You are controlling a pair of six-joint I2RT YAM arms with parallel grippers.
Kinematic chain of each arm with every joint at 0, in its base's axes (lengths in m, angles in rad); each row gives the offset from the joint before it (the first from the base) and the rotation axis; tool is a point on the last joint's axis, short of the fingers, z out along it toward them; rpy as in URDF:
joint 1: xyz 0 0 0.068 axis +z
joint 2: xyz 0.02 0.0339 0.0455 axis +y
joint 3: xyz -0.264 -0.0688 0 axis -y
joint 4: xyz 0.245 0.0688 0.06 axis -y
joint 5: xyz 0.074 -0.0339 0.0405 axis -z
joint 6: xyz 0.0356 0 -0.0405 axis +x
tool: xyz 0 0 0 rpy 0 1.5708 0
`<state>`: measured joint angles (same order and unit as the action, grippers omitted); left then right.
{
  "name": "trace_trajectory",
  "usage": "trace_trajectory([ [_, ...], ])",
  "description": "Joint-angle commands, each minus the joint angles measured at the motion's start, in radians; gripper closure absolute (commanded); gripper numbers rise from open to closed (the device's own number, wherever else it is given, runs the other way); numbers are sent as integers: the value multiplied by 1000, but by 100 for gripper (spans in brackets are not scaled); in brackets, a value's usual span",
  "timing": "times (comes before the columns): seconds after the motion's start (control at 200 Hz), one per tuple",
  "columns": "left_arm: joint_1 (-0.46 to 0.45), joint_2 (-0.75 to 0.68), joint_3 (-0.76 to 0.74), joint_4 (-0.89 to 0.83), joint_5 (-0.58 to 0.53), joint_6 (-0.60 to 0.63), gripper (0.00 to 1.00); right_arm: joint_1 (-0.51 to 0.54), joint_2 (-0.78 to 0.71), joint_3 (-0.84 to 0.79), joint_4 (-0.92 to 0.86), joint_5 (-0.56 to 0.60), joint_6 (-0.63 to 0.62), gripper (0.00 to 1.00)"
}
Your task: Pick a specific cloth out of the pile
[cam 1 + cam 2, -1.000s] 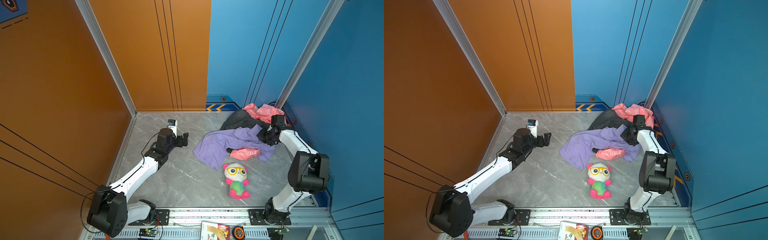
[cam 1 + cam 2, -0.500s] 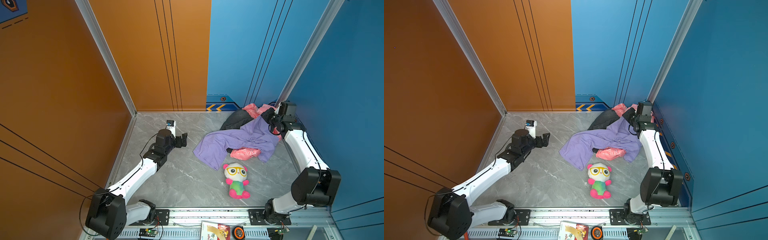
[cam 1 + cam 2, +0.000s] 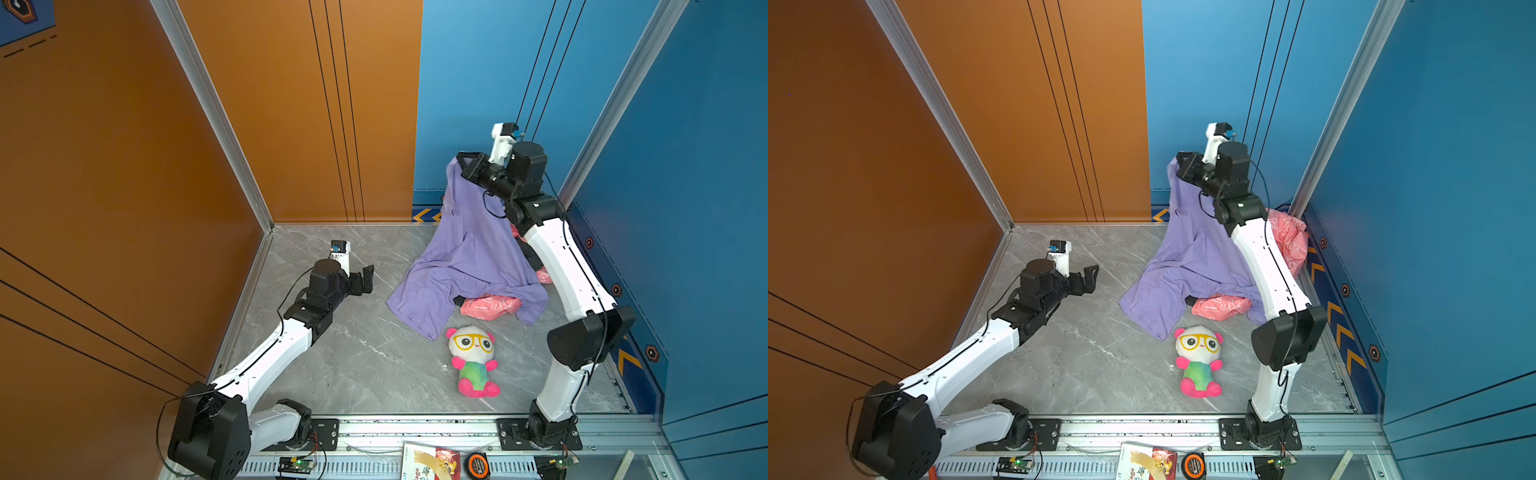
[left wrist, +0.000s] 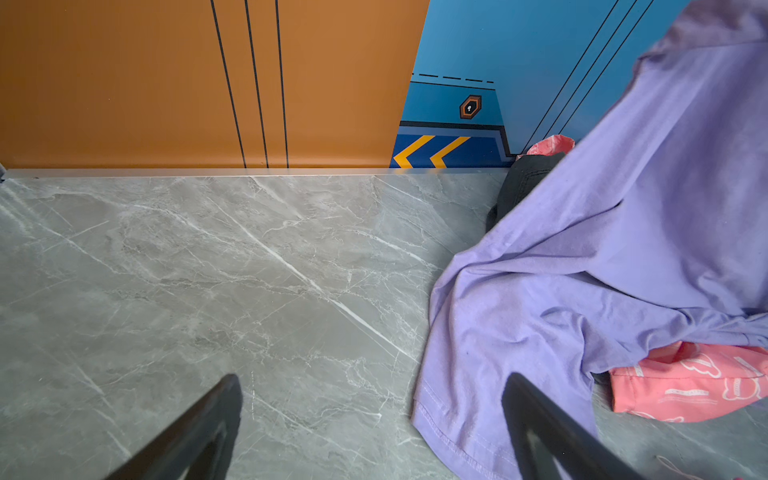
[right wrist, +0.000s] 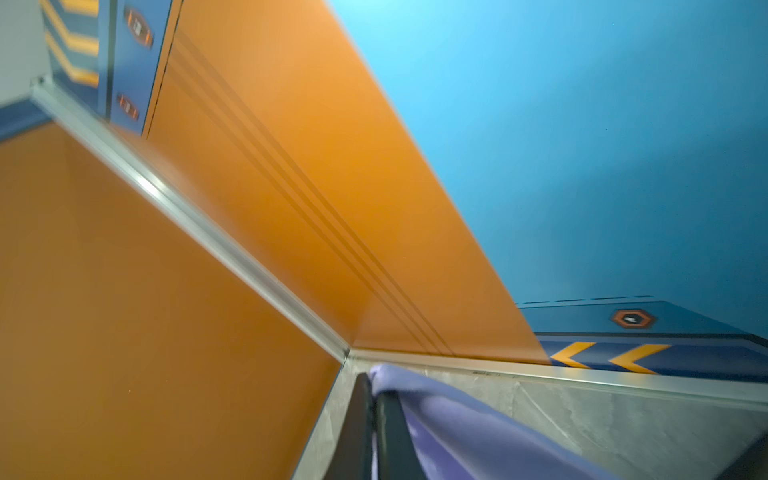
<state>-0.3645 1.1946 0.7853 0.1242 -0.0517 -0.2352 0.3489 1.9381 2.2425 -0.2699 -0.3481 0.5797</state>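
Note:
The lilac cloth hangs like a tent from my right gripper, which is shut on its top edge high above the floor near the back wall. In the right wrist view the fingers pinch a purple fold at the gripper. The cloth's lower hem still lies on the floor over the pile: pink patterned fabric and a dark grey garment. My left gripper hovers open and empty, left of the cloth's hem.
A plush panda lies on the grey marble floor in front of the pile. More pink fabric is bunched in the back right corner. Orange and blue walls close in three sides. A tape measure rests on the front rail.
My right arm has risen from the pile toward the back wall, lifting the lilac cloth's edge high so it hangs stretched. The left arm has barely shifted.

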Motion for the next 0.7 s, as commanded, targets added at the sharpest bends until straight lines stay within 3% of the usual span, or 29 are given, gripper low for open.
trace_trajectory([
  [0.0, 10, -21, -15, 17, -20, -18, 2, 124, 125, 164, -240, -120, -170, 100],
  [0.05, 10, -24, -17, 18, -23, -25, 2, 173, 189, 198, -304, -145, -203, 94],
  [0.16, 10, -37, -23, 16, -34, -31, 2, 231, 235, 196, -413, -152, -250, 60],
  [0.265, 9, -60, -41, 16, -54, -43, 2, 244, 220, 176, -510, -94, -335, 46],
  [0.44, 10, -77, -61, 17, -70, -57, 2, 171, 90, 49, -519, 21, -387, 41],
  [0.696, 8, -30, -31, 32, -42, -67, 2, -37, -149, -223, -516, 197, -385, 38],
])
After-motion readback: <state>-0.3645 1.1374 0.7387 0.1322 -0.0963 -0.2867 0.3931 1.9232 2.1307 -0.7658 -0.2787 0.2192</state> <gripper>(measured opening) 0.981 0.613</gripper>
